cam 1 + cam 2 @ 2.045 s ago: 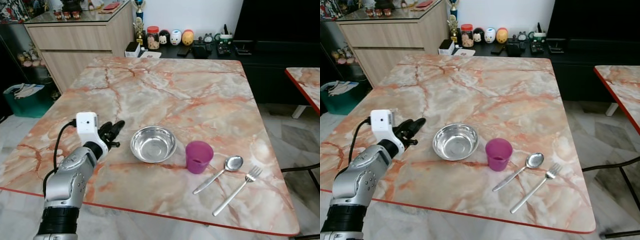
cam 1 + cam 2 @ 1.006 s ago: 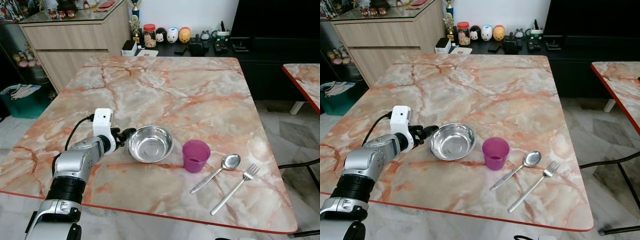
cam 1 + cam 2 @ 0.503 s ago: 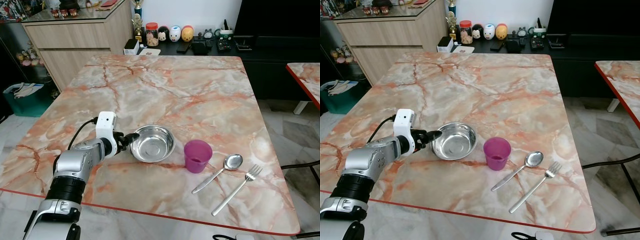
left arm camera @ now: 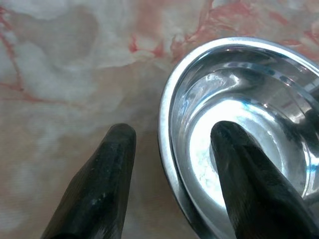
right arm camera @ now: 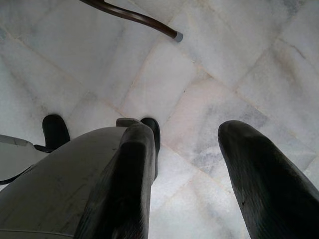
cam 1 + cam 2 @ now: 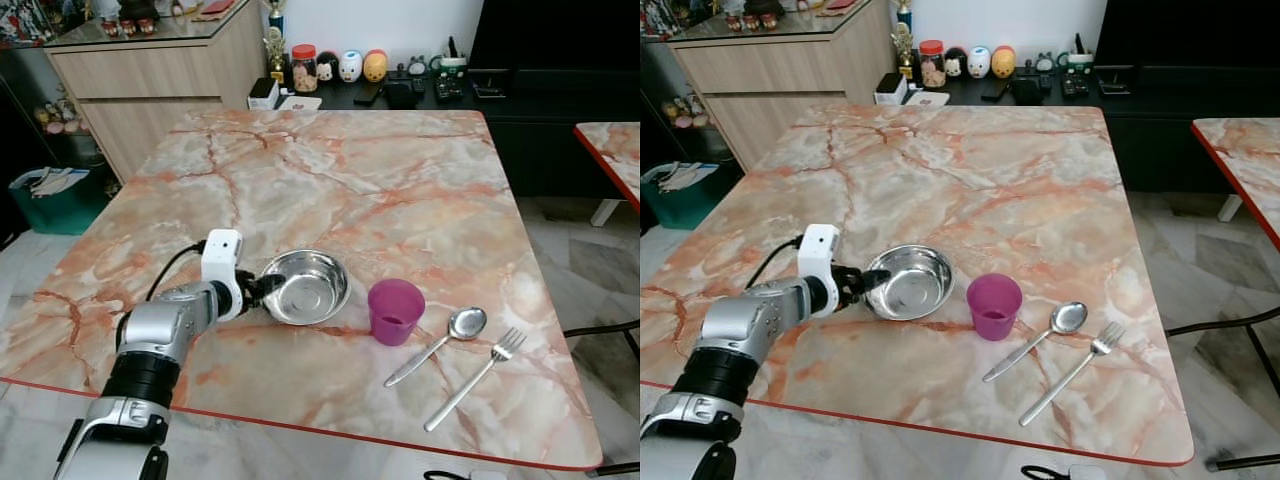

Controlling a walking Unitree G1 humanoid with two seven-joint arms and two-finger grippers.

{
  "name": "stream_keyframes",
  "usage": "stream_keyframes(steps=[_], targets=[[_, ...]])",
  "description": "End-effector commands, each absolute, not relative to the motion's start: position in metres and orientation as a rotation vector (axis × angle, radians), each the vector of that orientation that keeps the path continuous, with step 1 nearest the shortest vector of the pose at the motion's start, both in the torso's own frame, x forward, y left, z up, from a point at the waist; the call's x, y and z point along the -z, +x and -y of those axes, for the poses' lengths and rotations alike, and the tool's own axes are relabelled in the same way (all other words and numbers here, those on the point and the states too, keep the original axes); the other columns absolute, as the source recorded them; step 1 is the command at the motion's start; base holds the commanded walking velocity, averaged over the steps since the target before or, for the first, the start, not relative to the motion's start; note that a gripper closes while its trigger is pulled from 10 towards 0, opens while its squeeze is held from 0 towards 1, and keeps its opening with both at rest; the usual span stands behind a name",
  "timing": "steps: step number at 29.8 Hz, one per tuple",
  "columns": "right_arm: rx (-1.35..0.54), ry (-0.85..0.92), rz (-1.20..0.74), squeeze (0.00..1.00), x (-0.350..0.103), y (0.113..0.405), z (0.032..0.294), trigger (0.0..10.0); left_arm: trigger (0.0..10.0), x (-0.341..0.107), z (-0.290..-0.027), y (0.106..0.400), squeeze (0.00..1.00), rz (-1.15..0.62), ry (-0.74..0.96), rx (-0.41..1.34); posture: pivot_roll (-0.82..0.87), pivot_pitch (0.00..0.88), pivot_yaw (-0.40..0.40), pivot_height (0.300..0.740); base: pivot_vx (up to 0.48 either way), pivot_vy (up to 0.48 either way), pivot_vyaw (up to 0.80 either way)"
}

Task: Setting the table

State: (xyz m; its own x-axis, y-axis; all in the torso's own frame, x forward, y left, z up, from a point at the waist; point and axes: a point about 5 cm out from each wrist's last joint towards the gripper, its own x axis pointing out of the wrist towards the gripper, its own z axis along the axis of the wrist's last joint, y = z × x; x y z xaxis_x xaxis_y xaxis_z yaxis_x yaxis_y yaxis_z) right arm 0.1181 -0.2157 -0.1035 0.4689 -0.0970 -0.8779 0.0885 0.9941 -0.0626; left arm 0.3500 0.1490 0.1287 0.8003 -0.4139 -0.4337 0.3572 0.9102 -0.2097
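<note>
Marble in pink and cream, edged in red, makes up the square table [image 6: 400, 190] in front of the robot, with pale tiled floor [image 5: 209, 59] around it. Nearest along the table's front lie a silver metal fork [image 6: 468, 379] on the right and a silver metal spoon [image 6: 438, 346] just to its left, both angled with their heads pointing far and right, close together but not touching. Left of the spoon stands a purple plastic cup [image 6: 395, 312], upright. Just left of the cup sits the round stainless steel bowl [image 6: 303, 287], flat on the table.

At the bowl's left side is the left gripper [image 4: 172, 132], reaching in from the silver arm at the near left. Its two black fingers [image 4: 104, 179] are parted a moderate way and straddle the bowl's rim: one finger is inside the bowl, the other outside over the marble. They frame the rim without being closed down on it; whether either pad touches the metal I cannot tell.

The right gripper [image 5: 187, 132] hangs over the tiled floor with its fingers apart, gripping nothing.

Further back, beyond the table's far edge, a dark low cabinet [image 6: 400, 100] carries small figurines and a red-lidded jar [image 6: 304, 70], and a wooden sideboard [image 6: 150, 75] stands at the far left.
</note>
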Motion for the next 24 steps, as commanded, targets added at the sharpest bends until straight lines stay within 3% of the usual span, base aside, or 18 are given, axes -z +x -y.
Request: stream_keyframes(steps=[1, 15, 17, 19, 20, 22, 24], targets=[[0.109, 0.002, -1.090, 0.00, 0.1052, 0.1145, 0.2128, 10.0, 10.0, -0.1308, -0.1505, 0.3524, 0.00, -0.493, -0.103, 0.397, -0.06, 0.000, 0.079, 0.732, 0.000, 0.000, 0.00], [0.105, -0.001, -1.089, 0.00, 0.1049, 0.1151, 0.2136, 10.0, 9.8, -0.1240, -0.1440, 0.3545, 0.00, -0.497, -0.138, 0.358, -0.06, 0.000, 0.073, 0.732, 0.000, 0.000, 0.00], [0.106, 0.001, -1.089, 0.00, 0.1049, 0.1149, 0.2136, 10.0, 4.9, -0.1234, -0.1439, 0.3545, 0.00, -0.498, -0.141, 0.355, -0.06, 0.000, 0.074, 0.732, 0.000, 0.000, 0.00], [0.105, 0.000, -1.089, 0.00, 0.1049, 0.1148, 0.2137, 10.0, 3.4, -0.1226, -0.1438, 0.3545, 0.00, -0.499, -0.142, 0.352, -0.06, 0.000, 0.074, 0.732, 0.000, 0.000, 0.00], [0.105, 0.000, -1.089, 0.00, 0.1049, 0.1148, 0.2137, 10.0, 3.4, -0.1222, -0.1437, 0.3546, 0.00, -0.500, -0.142, 0.351, -0.06, 0.000, 0.073, 0.732, 0.000, 0.000, 0.00], [0.105, 0.000, -1.090, 0.00, 0.1050, 0.1147, 0.2138, 10.0, 0.0, -0.1215, -0.1442, 0.3548, 0.00, -0.501, -0.140, 0.348, -0.06, 0.000, 0.074, 0.732, 0.000, 0.000, 0.00], [0.105, 0.000, -1.090, 0.00, 0.1050, 0.1146, 0.2138, 10.0, 0.0, -0.1216, -0.1452, 0.3550, 0.00, -0.501, -0.138, 0.346, -0.06, 0.000, 0.073, 0.732, 0.000, 0.000, 0.00]])
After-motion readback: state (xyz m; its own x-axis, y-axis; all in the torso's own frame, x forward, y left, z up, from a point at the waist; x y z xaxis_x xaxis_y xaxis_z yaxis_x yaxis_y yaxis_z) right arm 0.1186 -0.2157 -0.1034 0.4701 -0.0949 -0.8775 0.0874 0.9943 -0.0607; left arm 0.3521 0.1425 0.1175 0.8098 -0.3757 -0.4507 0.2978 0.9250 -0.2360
